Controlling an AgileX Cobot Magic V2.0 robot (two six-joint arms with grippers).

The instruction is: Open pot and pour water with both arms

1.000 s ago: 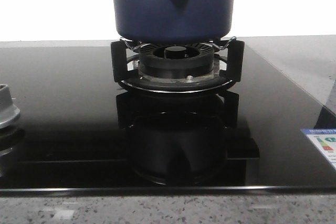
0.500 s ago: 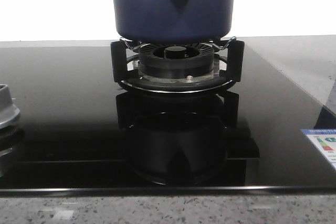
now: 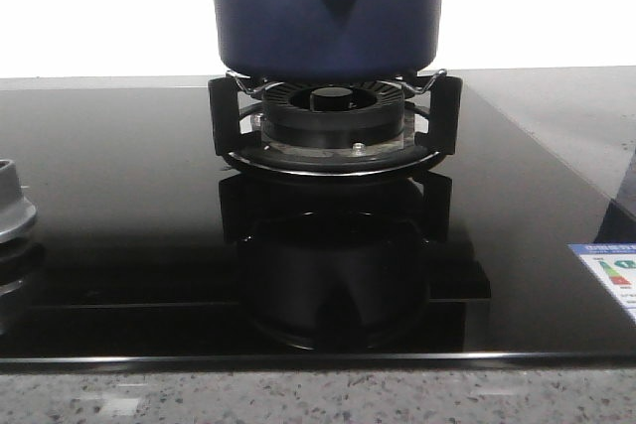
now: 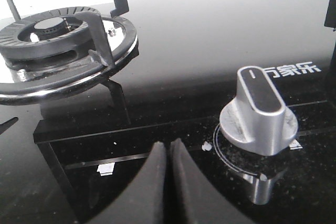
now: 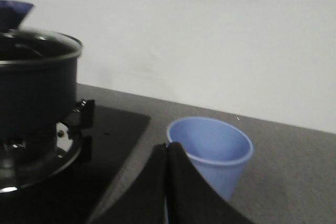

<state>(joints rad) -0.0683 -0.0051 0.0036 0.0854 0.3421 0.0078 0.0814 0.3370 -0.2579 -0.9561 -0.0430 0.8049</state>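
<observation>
The pot (image 3: 328, 12) sits on the burner grate (image 3: 335, 118) at the far middle of the black glass hob (image 3: 119, 206); in the right wrist view a glass lid (image 5: 37, 38) appears to cover it. Neither arm has engaged anything. The left gripper (image 4: 168, 153) hangs over the near hob with its jaws together, holding nothing, a silver knob (image 4: 258, 114) just to one side. The right gripper (image 5: 168, 156) is likewise closed and empty, with a blue cup (image 5: 211, 153) close beyond its tips on the grey counter right of the hob. Risks: closed jaws cannot take the lid or cup until opened; a low approach could topple the light cup; the left arm could knock the knob; a lid gripped off-centre could slip.
</observation>
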